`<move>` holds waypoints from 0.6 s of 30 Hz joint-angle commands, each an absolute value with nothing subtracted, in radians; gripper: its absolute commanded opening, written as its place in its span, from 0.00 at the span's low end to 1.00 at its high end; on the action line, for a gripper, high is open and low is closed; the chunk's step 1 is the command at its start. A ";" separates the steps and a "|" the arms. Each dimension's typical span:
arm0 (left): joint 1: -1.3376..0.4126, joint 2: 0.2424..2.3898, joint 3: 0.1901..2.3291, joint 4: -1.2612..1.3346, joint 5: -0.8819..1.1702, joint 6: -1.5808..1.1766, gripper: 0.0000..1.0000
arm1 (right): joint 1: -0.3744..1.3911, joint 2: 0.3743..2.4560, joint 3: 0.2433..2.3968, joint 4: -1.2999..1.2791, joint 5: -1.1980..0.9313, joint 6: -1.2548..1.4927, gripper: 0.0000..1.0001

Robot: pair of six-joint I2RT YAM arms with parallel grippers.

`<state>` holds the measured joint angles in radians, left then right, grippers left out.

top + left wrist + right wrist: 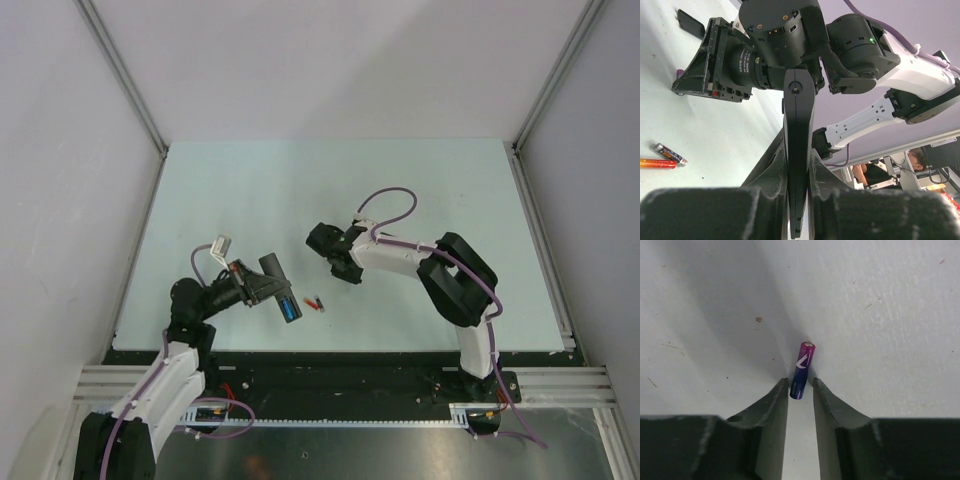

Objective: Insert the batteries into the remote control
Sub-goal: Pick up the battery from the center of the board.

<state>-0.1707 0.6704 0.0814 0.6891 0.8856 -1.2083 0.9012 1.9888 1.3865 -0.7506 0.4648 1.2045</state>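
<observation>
My left gripper (266, 289) is shut on the black remote control (281, 292) and holds it above the table. A blue battery (290, 311) shows at the remote's near end. In the left wrist view the remote (799, 110) stands edge-on between the fingers (771, 165). My right gripper (343, 268) is down at the table. Its jaws stand slightly apart around the lower end of a blue-purple battery (802, 365) lying on the surface. Two loose batteries (315, 302) lie between the arms, one dark (670, 154) and one red-orange (657, 163).
A small black flat piece (690, 21) lies on the table beyond my right gripper (685, 85). The pale table (440, 190) is walled by white panels with metal rails at the left, right and near edges.
</observation>
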 commanded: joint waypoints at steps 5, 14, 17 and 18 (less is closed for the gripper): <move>-0.175 0.650 0.074 0.727 0.887 -1.229 0.00 | 0.907 2.025 1.401 -0.756 0.445 1.198 0.10; -0.175 0.650 0.083 0.727 0.871 -1.238 0.00 | 0.861 1.838 1.278 -0.725 0.425 0.815 0.00; -0.179 0.669 0.095 0.727 0.844 -1.239 0.00 | 0.897 1.705 1.272 -0.767 0.410 0.668 0.00; -0.184 0.673 0.103 0.726 0.836 -1.238 0.00 | 0.929 1.668 1.272 -0.781 0.407 0.638 0.00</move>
<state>-0.1715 0.6609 0.0776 0.6895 0.8715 -1.2243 0.8719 1.8477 1.2598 -0.7322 0.4206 0.8738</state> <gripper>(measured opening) 0.147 0.034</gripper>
